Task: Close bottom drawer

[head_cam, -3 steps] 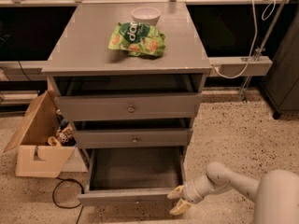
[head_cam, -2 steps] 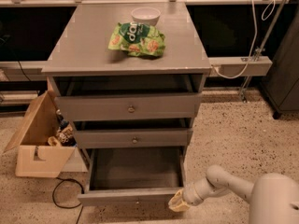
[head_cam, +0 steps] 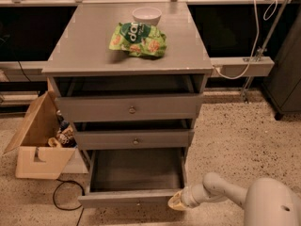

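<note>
Grey drawer: the bottom drawer (head_cam: 131, 197) is at the bottom middle of the frame. It is pulled far out, so its flat inside shows.
Drawers above: the middle drawer (head_cam: 134, 139) and the top drawer (head_cam: 127, 108) stick out only a little.
Gripper: the gripper (head_cam: 176, 202) is at the lower right, at the right end of the bottom drawer's front. It looks to be touching it or just beside it.
Gripper state: it is shut. It holds nothing that can be seen.
On top: a green snack bag (head_cam: 138, 40) and a white bowl (head_cam: 146, 16) sit on the cabinet (head_cam: 84, 51), upper middle.
On the floor: a brown box (head_cam: 40, 161) is at the left, and a black cable (head_cam: 61, 197) lies near the drawer's left corner.
Job: not done. The drawer needs a push back in.
Worry one: a push on just the right end could turn the drawer a bit, and it might jam.
Worry two: the gripper could slide off the corner and miss.
Worry three: a hard shove could shake the cabinet and move the bowl.
</note>
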Robot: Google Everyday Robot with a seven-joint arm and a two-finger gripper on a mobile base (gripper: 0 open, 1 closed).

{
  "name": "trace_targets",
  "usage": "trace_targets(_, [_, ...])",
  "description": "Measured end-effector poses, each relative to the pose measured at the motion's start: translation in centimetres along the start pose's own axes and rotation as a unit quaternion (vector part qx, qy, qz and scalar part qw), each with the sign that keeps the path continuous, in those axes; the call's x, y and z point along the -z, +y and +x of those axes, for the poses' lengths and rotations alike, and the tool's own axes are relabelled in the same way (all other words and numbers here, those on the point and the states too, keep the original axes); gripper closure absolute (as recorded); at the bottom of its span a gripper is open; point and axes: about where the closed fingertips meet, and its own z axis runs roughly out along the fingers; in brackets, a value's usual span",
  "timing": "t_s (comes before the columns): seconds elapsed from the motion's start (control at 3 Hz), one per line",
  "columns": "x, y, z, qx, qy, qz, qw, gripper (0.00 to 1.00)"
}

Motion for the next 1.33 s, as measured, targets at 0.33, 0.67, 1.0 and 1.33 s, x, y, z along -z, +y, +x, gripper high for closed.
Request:
trace_targets(0.33, [0.1, -2.7, 0.5, 0.0, -0.007, 0.063, 0.998, 1.0])
trace_targets(0.67, [0.2, -5.1, 0.4, 0.005, -0.03, 0.1, 0.9946, 1.0])
trace_targets(1.0, [0.2, -5.1, 0.4, 0.006, -0.03, 0.1, 0.9946, 1.0])
trace_targets(1.33, [0.0, -6.3, -0.1, 0.035, -0.041, 0.118, 0.9916, 1.0])
